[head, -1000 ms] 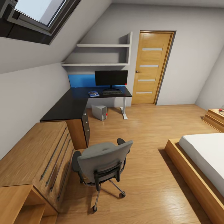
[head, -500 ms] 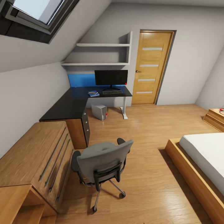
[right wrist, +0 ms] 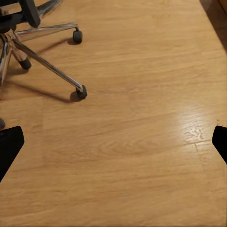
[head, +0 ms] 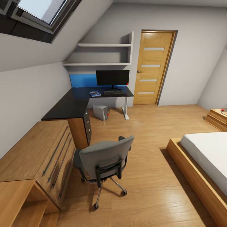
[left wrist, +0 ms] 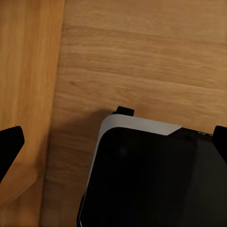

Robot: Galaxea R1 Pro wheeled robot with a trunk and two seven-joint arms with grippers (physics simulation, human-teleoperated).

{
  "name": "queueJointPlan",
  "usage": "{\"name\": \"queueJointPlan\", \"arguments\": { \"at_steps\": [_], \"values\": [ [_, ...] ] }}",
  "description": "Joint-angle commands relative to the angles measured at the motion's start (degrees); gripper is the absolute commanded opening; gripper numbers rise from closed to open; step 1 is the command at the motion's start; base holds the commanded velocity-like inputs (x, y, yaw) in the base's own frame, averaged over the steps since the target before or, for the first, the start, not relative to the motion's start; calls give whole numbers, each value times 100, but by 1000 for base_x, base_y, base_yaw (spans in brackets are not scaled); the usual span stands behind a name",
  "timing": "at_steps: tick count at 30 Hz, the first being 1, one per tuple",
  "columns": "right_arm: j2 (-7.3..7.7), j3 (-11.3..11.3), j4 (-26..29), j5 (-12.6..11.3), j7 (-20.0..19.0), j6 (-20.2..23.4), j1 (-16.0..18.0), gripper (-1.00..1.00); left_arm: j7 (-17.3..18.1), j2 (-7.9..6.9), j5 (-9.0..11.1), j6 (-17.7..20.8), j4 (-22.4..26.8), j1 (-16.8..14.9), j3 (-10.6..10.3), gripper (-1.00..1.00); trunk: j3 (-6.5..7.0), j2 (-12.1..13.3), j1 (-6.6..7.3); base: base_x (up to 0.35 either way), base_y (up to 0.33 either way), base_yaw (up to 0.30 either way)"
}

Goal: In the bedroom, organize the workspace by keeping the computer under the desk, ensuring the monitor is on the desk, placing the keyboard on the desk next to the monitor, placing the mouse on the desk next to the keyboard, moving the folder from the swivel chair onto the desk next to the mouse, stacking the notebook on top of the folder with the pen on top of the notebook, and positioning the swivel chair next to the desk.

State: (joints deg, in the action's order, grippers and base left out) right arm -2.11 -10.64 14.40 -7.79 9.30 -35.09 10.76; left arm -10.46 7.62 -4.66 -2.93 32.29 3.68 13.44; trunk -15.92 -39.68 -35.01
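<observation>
The black desk (head: pixel 71 105) stands in the far left corner of the bedroom. On it are the monitor (head: pixel 112 78), the keyboard (head: pixel 113 92) in front of it, and left of that the blue folder (head: pixel 95 94) with the dark notebook (head: pixel 94 92) on top. Mouse and pen are too small to make out. The computer (head: pixel 101 112) sits on the floor under the desk. The grey swivel chair (head: pixel 104 157) stands apart from the desk, its back toward me; its wheeled base (right wrist: pixel 47 61) shows in the right wrist view. My left gripper (left wrist: pixel 113 144) and right gripper (right wrist: pixel 113 144) are open and hold nothing.
A light-wood drawer chest (head: pixel 41 157) runs along the left wall beside the chair. A bed (head: pixel 205 157) on a wood frame is at the right. The door (head: pixel 153 67) is shut at the back. My own dark base (left wrist: pixel 151 179) is over the wood floor.
The whole head view has shifted slightly, so the camera moved. The chair and the things on the desk keep their places in the room.
</observation>
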Motion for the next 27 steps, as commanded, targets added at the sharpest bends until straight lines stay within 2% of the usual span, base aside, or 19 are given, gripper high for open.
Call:
{"name": "queueJointPlan", "arguments": {
  "at_steps": [1,18,27],
  "values": [
    [2,-48,-5,-57,20,-21,5,100,0,6,-48,-11,6,1,28,100,-25,-48,-21,-214,0,0],
    [-33,-54,-15,-57,20,-32,5,100,-6,3,-52,-23,-3,1,35,100,-323,-730,-395,-45,0,9],
    [-77,-50,-11,-56,20,-33,5,100,-9,3,-65,-208,-8,1,36,100,-484,-1091,-592,-1,0,189]
  ]
}}
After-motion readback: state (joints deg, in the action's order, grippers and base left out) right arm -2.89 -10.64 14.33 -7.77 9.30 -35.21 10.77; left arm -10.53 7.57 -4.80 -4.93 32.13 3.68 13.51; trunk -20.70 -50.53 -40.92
